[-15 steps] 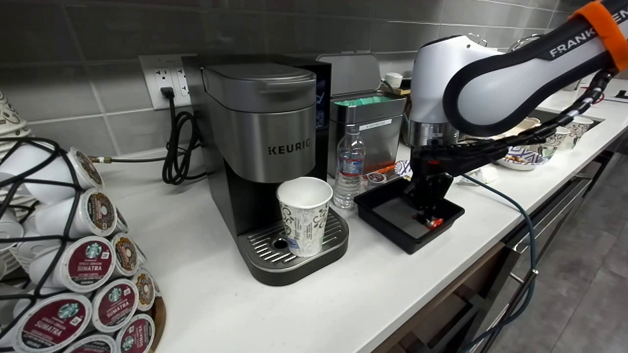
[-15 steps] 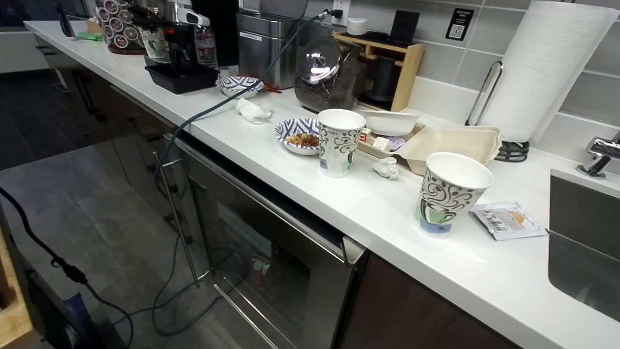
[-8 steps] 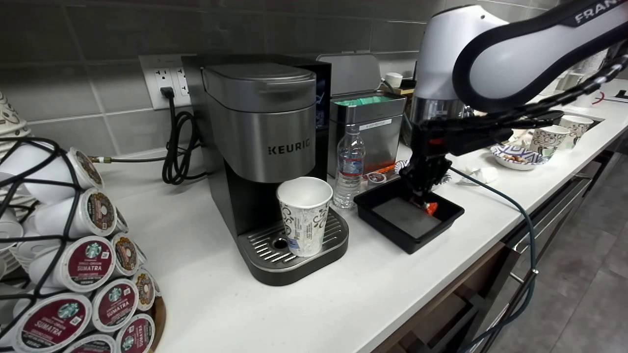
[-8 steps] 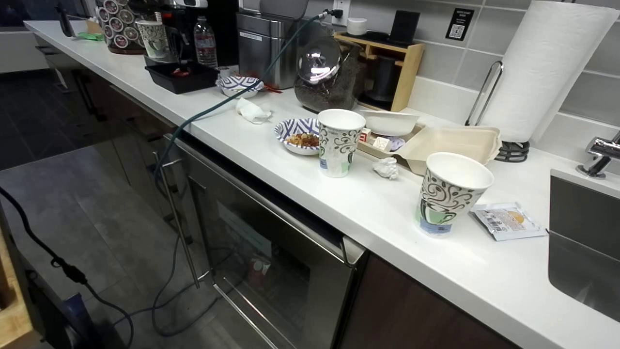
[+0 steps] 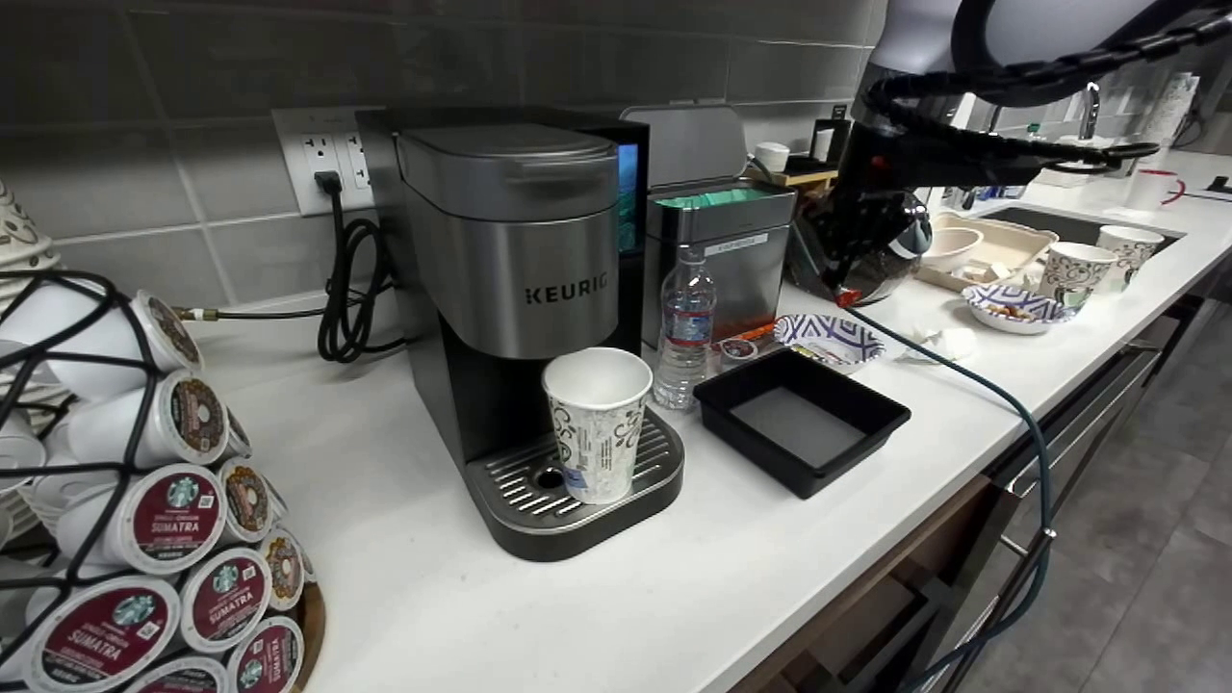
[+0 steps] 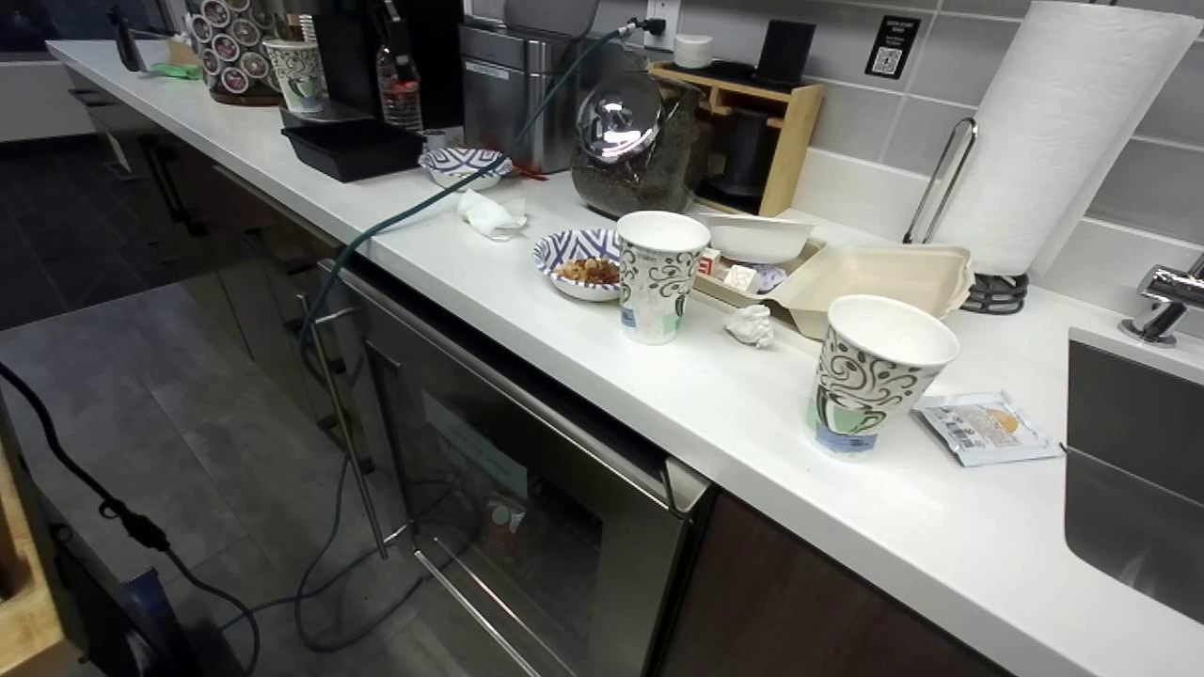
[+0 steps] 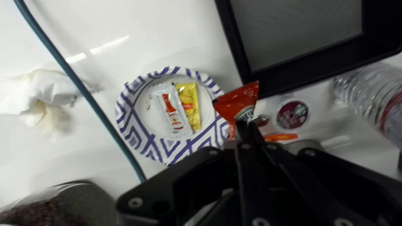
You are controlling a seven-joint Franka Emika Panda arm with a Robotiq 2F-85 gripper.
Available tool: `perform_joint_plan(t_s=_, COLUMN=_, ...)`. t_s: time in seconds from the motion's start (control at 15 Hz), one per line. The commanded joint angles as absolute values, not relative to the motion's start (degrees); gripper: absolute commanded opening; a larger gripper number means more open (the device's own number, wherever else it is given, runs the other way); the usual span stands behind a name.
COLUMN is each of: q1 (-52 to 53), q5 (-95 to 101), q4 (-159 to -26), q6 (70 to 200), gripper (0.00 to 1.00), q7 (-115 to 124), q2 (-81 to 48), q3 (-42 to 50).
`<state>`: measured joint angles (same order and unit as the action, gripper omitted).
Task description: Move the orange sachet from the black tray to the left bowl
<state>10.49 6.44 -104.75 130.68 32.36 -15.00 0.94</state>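
Well, my black two-fingered gripper (image 7: pixel 246 124) pinches the small flat shiny orange-red sachet (image 7: pixel 236 101). I think it's light, soft and slippery, so I'd hold it by its thin edge; a hard squeeze in the middle may burst it. It's up in the air, not in the shallow black rectangular tray (image 7: pixel 295 34). Beside that sits the purple-patterned round white paper bowl (image 7: pixel 132 131), maybe the left one.

In the wrist view, the black tray (image 7: pixel 314 65) is cut by the top and right edges. Near its corner, the gripper (image 7: pixel 247 125) covers one end of the orange sachet (image 7: pixel 236 99) and some of its letters. Beside the tray, the bottle (image 7: pixel 373 91) is cut too. In an exterior view, higher than the tray, the top edge cuts the robot arm (image 5: pixel 1054 40).
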Motion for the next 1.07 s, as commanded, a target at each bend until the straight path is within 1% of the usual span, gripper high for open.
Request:
perform_joint_plan(t_s=0.0, q1=11.1, q5=13.2, q4=-102.5, q6=133.5, gripper=0.0, q7=43.5, q2=-17.0, q3=3.8)
perform_joint_plan(t_s=0.2, q1=11.3, q5=18.0, q4=-99.7, q6=131.2, gripper=0.0, q7=50.8, q2=-19.1, q3=5.1)
perform_joint_plan(t_s=0.27, q1=11.2, q5=18.4, q4=-99.2, q6=130.6, gripper=0.26, q7=51.8, q2=-19.4, q3=5.1)
perform_joint_plan(t_s=0.33, q1=11.0, q5=18.3, q4=-98.9, q6=130.2, gripper=0.27, q7=52.4, q2=-19.8, q3=4.9)
perform_joint_plan(t_s=0.6, q1=10.8, q5=17.5, q4=-99.0, q6=129.7, gripper=0.56, q7=53.6, q2=-19.8, q3=4.6)
perform_joint_plan(t_s=0.67, q1=10.0, q5=15.1, q4=-100.2, q6=129.1, gripper=0.63, q7=50.4, q2=-18.6, q3=3.4)
perform_joint_plan(t_s=0.73, q1=9.5, q5=13.2, q4=-101.5, q6=129.0, gripper=0.72, q7=48.1, q2=-17.3, q3=2.4)
perform_joint_plan(t_s=0.87, q1=8.5, q5=8.1, q4=-104.4, q6=127.1, gripper=0.85, q7=40.3, q2=-14.1, q3=-0.2)
perform_joint_plan(t_s=0.93, q1=8.3, q5=6.0, q4=-105.5, q6=125.9, gripper=0.94, q7=37.3, q2=-12.7, q3=-1.0)
perform_joint_plan(t_s=1.0, q1=8.3, q5=4.7, q4=-106.8, q6=124.3, gripper=0.99, q7=34.3, q2=-11.1, q3=-1.6)
